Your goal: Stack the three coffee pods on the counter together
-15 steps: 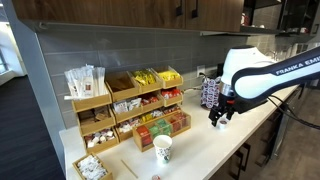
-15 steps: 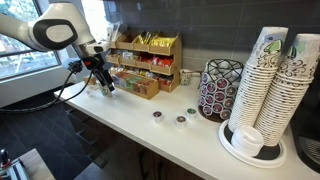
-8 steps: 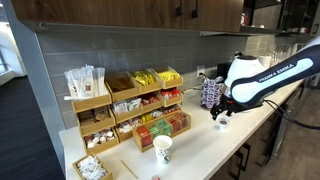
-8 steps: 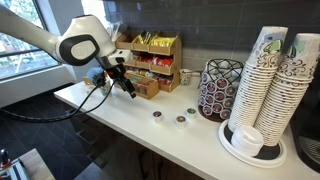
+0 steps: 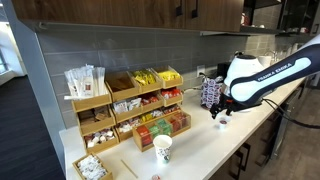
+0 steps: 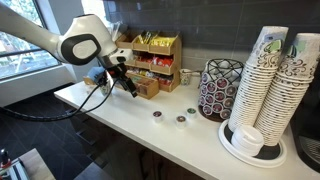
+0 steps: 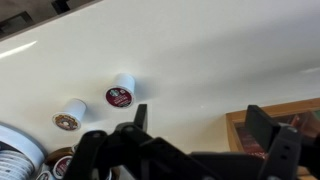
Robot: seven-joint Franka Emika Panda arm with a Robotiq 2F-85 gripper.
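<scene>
Three small white coffee pods with dark tops sit on the cream counter (image 6: pixel 120 112): one alone (image 6: pixel 157 114) and two close together (image 6: pixel 181 119) (image 6: pixel 192 117). My gripper (image 6: pixel 127 88) hangs open and empty above the counter, short of the pods and beside the wooden rack. In the wrist view two pods (image 7: pixel 120 91) (image 7: pixel 70 113) stand upright ahead of the open fingers (image 7: pixel 200 125); only bare counter (image 7: pixel 200 50) lies between the fingers. In an exterior view the pods show clear of the gripper (image 5: pixel 220 115).
Tiered wooden snack racks (image 6: pixel 150 65) (image 5: pixel 130 105) stand along the wall. A wire pod carousel (image 6: pixel 220 88) and tall stacks of paper cups (image 6: pixel 270 80) stand past the pods. A white paper cup with a green mark (image 5: pixel 162 150) stands near the counter's end.
Since a second ago the arm has swung along the counter toward the pods and turned. Over the last half second the arm has moved only slightly. The gripper stays open.
</scene>
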